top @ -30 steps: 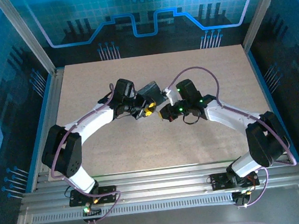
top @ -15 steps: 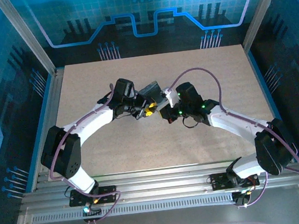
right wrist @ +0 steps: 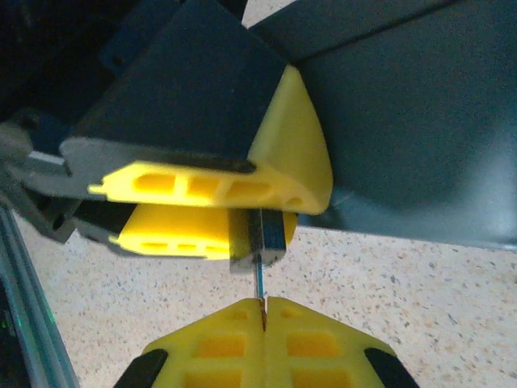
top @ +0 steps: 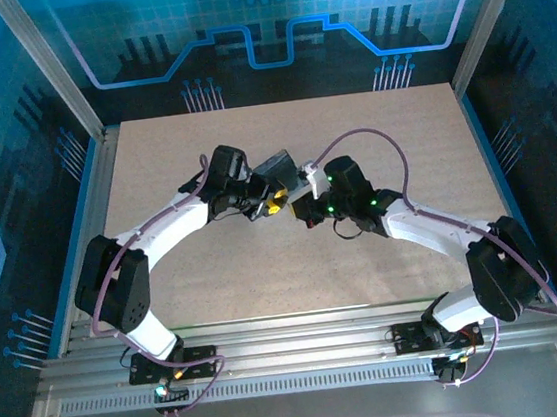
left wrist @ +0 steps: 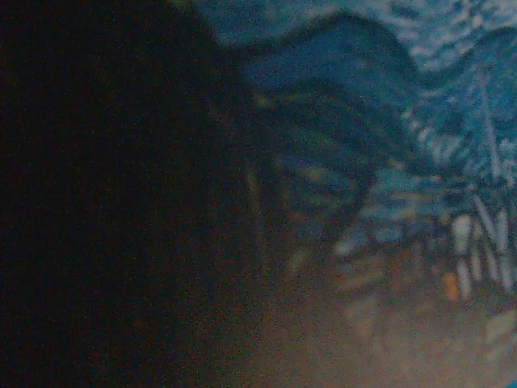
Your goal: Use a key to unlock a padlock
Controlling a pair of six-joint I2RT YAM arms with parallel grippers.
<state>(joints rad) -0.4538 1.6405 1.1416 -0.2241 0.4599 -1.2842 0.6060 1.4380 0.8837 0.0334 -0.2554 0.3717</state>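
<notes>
Mostly hidden padlock (right wrist: 258,237) clamped in left gripper (right wrist: 262,217), right gripper (right wrist: 264,311) pinching key (right wrist: 258,283)

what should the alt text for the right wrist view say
The right gripper, its yellow fingertips pressed together at the bottom edge, pinches a thin metal key whose tip meets the underside of a small dark padlock. The left gripper holds the padlock between its yellow fingers, with a dark box behind and speckled table below.
</notes>
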